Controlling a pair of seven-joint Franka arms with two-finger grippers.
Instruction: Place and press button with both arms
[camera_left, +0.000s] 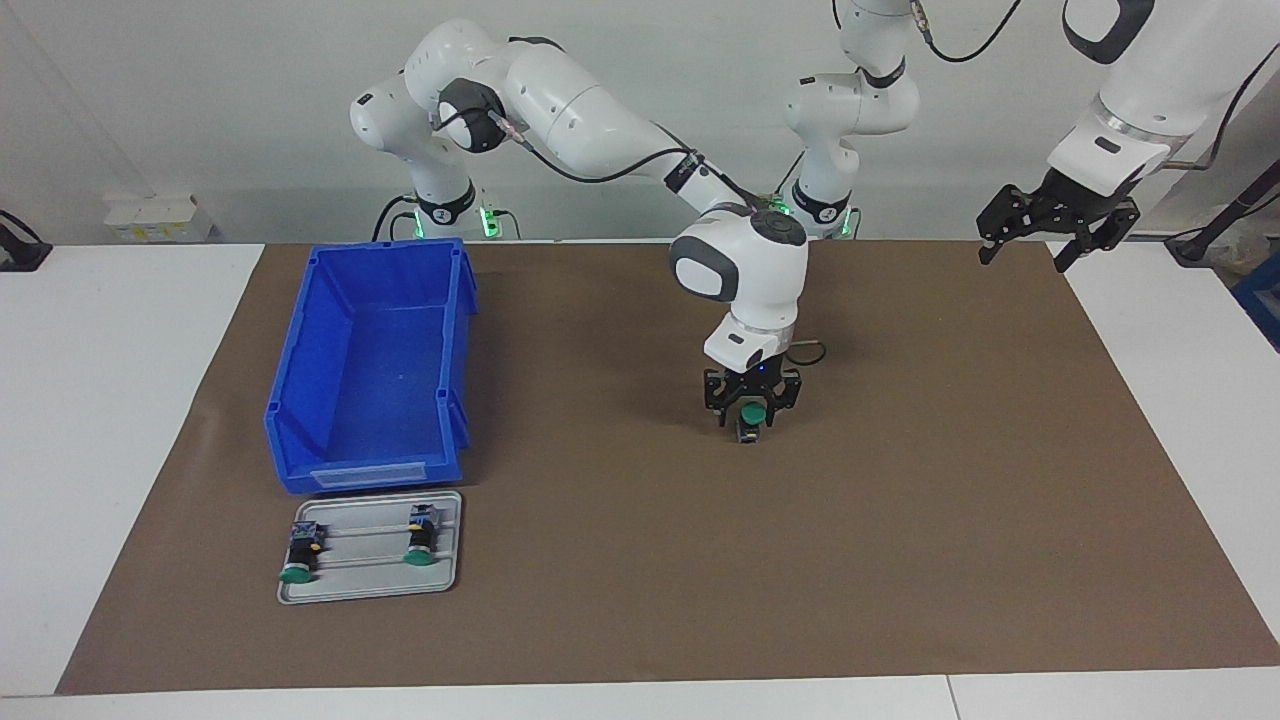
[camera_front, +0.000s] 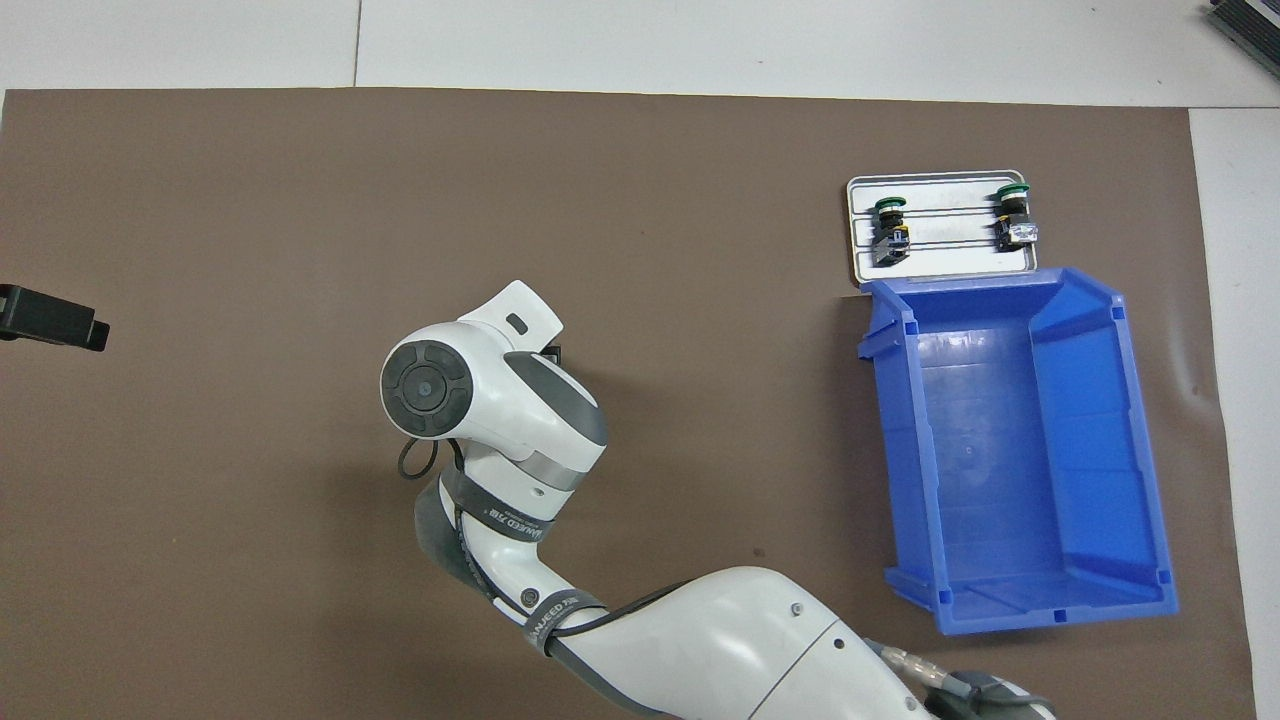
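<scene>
Right hand (camera_left: 751, 410) at frame centre, pinching green-capped button (camera_left: 750, 421) upright just above brown paper mat (camera_left: 900, 520), open room all round. Left hand (camera_left: 1055, 218) spread, waiting upper right over mat edge. Glossy blue bin (camera_left: 330, 300), ribbed metal tray (camera_left: 440, 575) lower left on white tabletop (camera_left: 100, 420).

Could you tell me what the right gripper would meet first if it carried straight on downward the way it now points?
The brown mat: the right gripper points down at a slight tilt, holding the button whose lower end looks almost on it.
</scene>
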